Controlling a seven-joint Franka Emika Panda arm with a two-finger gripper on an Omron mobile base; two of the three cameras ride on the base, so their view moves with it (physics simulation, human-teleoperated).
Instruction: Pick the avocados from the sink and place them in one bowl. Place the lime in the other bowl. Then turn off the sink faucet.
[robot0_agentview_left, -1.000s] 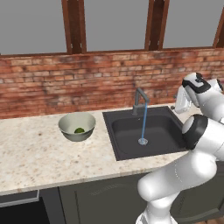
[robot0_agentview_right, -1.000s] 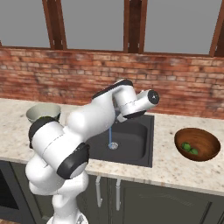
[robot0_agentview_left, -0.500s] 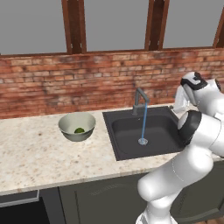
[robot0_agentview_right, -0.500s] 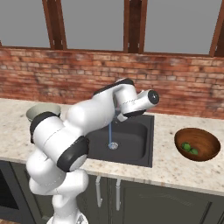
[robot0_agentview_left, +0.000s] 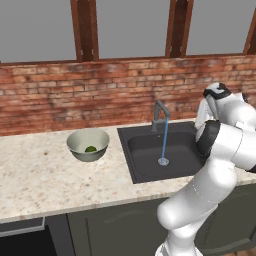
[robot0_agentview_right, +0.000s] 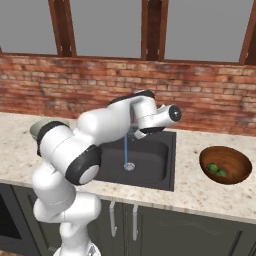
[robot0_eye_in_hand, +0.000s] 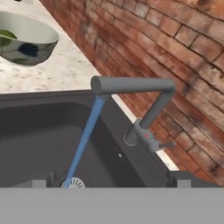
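1. Since a second ago, you'll see the arm's elbow has lifted and swung a little toward the sink. The hand has edged closer to the faucet. Bowls and fruit have not moved.
2. Gripper: released, holding nothing. In the hand view you see its two dark tips standing wide apart at the bottom, one over the sink floor and one over the sink's back rim.
3. The hand hovers over the back right part of the sink, just beside the faucet and not touching it.
4. The faucet stands at the back rim of the sink, with its spout bent out over the basin. Its small lever sticks out at the base, on the side toward the brick wall.
5. The water is on. A blue stream falls from the spout tip to the drain in the sink floor.
6. The sink basin holds the water and no fruit.
7. The pale bowl sits on the counter left of the sink, near its rim but apart from it. The lime lies inside it.
8. The brown bowl is on the counter right of the sink, well apart from it. Both avocados lie inside it, just beside each other.
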